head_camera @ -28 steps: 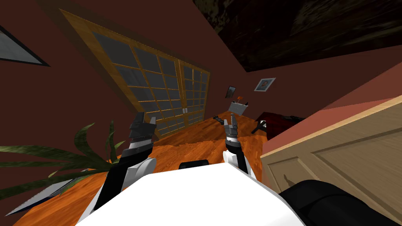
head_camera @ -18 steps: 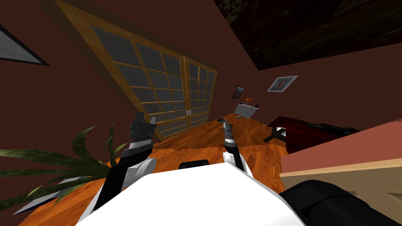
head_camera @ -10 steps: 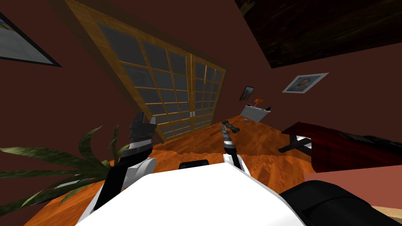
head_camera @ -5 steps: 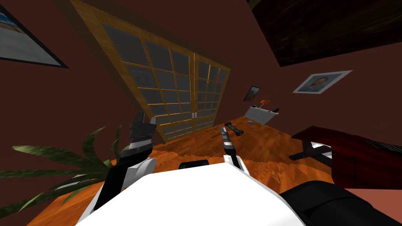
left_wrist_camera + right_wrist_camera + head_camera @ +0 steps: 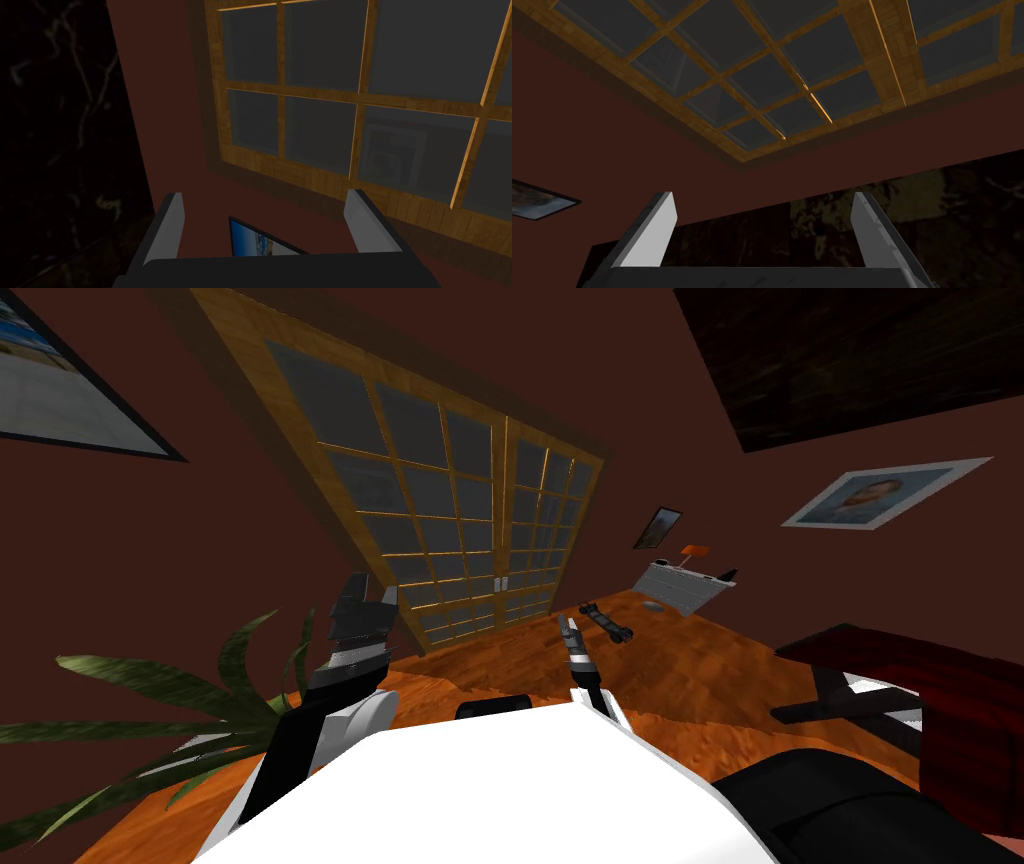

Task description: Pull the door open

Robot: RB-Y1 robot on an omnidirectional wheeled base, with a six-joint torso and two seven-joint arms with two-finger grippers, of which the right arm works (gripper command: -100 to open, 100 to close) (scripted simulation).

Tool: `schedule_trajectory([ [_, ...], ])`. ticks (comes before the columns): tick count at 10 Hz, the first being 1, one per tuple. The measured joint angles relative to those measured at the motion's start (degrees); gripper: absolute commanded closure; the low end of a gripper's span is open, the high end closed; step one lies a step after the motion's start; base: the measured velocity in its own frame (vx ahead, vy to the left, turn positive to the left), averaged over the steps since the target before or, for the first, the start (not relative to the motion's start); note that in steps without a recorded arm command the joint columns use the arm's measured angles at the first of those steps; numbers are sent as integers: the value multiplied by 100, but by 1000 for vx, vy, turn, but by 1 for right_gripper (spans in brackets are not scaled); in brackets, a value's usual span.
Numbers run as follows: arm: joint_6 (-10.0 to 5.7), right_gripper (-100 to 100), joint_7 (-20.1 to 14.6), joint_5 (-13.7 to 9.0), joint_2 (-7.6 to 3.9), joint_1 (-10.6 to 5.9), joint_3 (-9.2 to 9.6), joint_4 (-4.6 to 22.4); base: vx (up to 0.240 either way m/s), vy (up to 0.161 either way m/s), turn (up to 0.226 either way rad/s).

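Note:
A double door (image 5: 470,518) of wooden bars and grey glass panes stands in the dark red wall ahead, across a stretch of orange floor. Two small pale handles (image 5: 500,584) sit where the leaves meet. My left gripper (image 5: 360,593) is raised at the left, well short of the door, and its wrist view shows it open (image 5: 265,196) toward the door's panes (image 5: 320,130) with nothing between the fingers. My right gripper (image 5: 568,628) is held up in the middle. It is open too (image 5: 763,195), aimed at the door's upper panes (image 5: 762,80).
A leafy plant (image 5: 180,708) spreads at my left. A dark dumbbell-like object (image 5: 606,622) lies on the floor past the right gripper. A pale low cabinet (image 5: 680,586) with an orange lamp stands at the far wall, and dark red furniture (image 5: 930,688) is at the right.
I have turned left: the glass double door has slid toward the middle, and the tan panelled door at the right has left the view. My right hand has rolled edge-on.

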Motion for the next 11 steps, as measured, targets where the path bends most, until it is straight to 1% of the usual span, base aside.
schedule_trajectory([
  [1, -54, -100, 106, 43, 2, -21, -25, 140, 104, 31, 95],
  [3, -101, -100, 297, 120, -32, -98, -91, 383, 110, 22, 85],
  [5, -213, -100, 503, 199, -44, -150, -153, 680, 104, 31, 75],
  [6, -256, -100, 618, 250, -21, -162, -165, 794, 104, 23, 86],
  [7, -308, -100, 729, 291, -23, -199, -194, 948, 128, 30, 113],
  [8, -341, -100, 818, 330, -35, -179, -220, 1024, 114, 26, 88],
  [11, -423, -100, 1115, 459, -27, -248, -288, 1357, 112, 25, 75],
])
